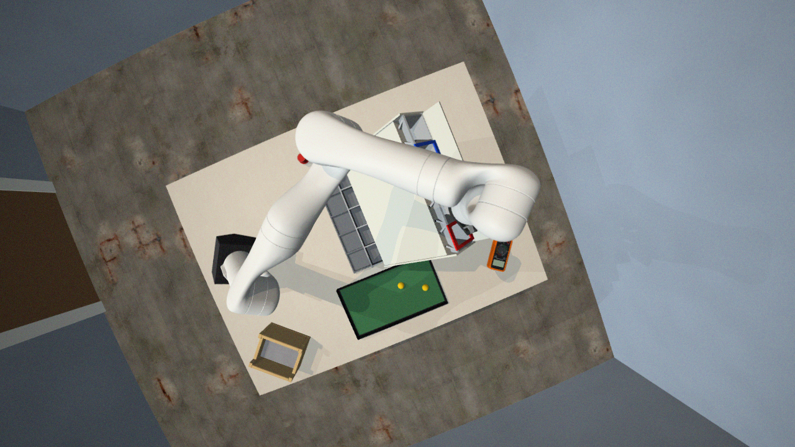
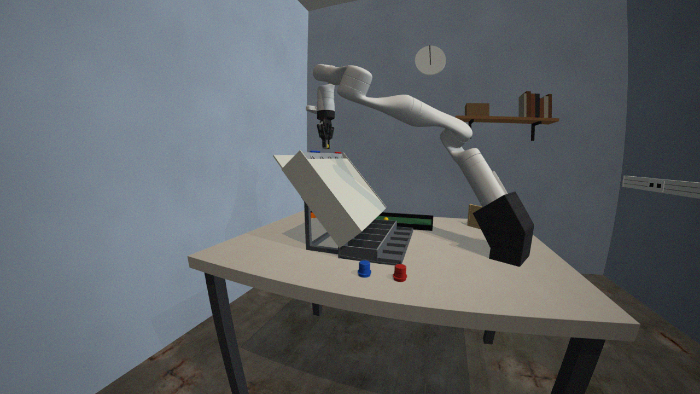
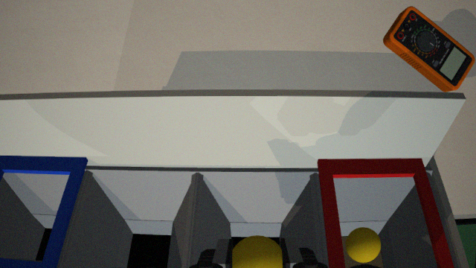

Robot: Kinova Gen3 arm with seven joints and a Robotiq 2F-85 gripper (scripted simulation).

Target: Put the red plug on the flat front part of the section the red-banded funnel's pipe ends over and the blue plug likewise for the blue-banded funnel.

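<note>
Above the funnels, the hand (image 2: 326, 145) (image 3: 257, 257) grips a round, glossless yellow marble (image 2: 327, 146) (image 3: 257, 253).

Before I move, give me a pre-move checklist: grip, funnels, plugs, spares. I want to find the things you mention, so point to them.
1. Marble (image 2: 327, 146) (image 3: 257, 253) secure in gripper (image 2: 326, 145) (image 3: 257, 257): ok, fingers shut on it.
2. Marble centred over a funnel: cannot tell; the wrist view crops the fingertips, and the top view hides them.
3. Red-banded funnel (image 1: 451, 237) (image 2: 338, 152) (image 3: 372, 166) free of marbles: not ok, a yellow ball (image 3: 363, 245) shows inside the band.
4. Red plug (image 1: 302, 158) (image 2: 400, 273) and blue plug (image 2: 363, 268) placed on their sections: not ok, both stand on the table.
5. Spare marbles (image 1: 400, 285) (image 2: 385, 219) in the green tray (image 1: 383, 312) (image 2: 415, 221) (image 3: 466, 238): ok, two there.
</note>
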